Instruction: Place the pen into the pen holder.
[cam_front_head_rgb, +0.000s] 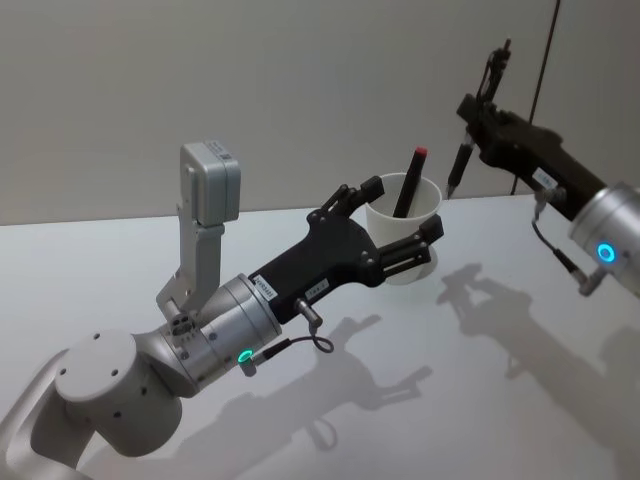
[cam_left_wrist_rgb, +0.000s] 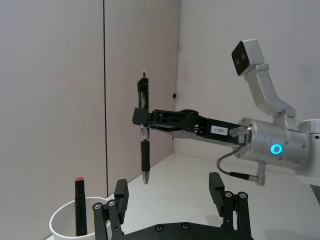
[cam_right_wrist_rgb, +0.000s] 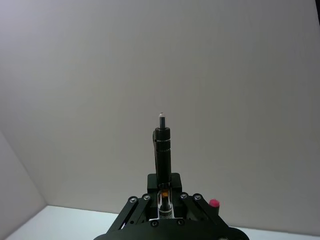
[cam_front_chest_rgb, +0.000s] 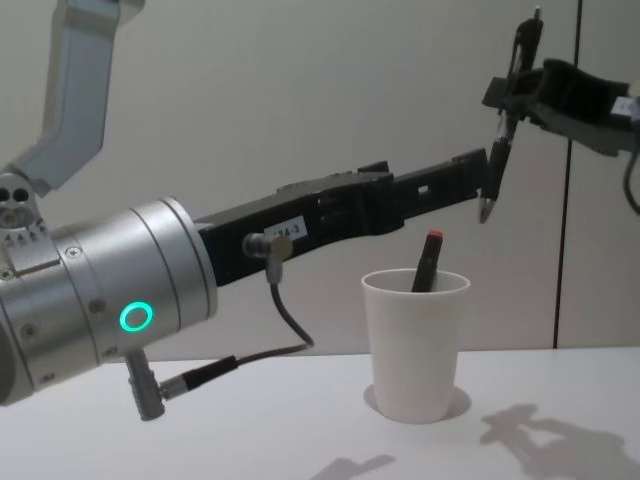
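Observation:
A white paper cup, the pen holder (cam_front_head_rgb: 390, 232) (cam_front_chest_rgb: 415, 340), stands on the table with a red-capped black pen (cam_front_head_rgb: 410, 180) (cam_front_chest_rgb: 428, 260) leaning inside it. My right gripper (cam_front_head_rgb: 478, 110) (cam_front_chest_rgb: 515, 100) is shut on a black pen (cam_front_head_rgb: 460, 165) (cam_front_chest_rgb: 497, 160), held upright with its tip down, above the cup and to its right. In the left wrist view the pen (cam_left_wrist_rgb: 145, 150) hangs clear of the cup (cam_left_wrist_rgb: 62, 222). My left gripper (cam_front_head_rgb: 392, 210) (cam_left_wrist_rgb: 169, 185) hovers open beside the cup's rim, with nothing between its fingers.
The white table (cam_front_head_rgb: 520, 400) spreads around the cup, with grey walls close behind it. My left arm's large grey wrist (cam_front_chest_rgb: 110, 310) and its cable reach across the table's left half toward the cup.

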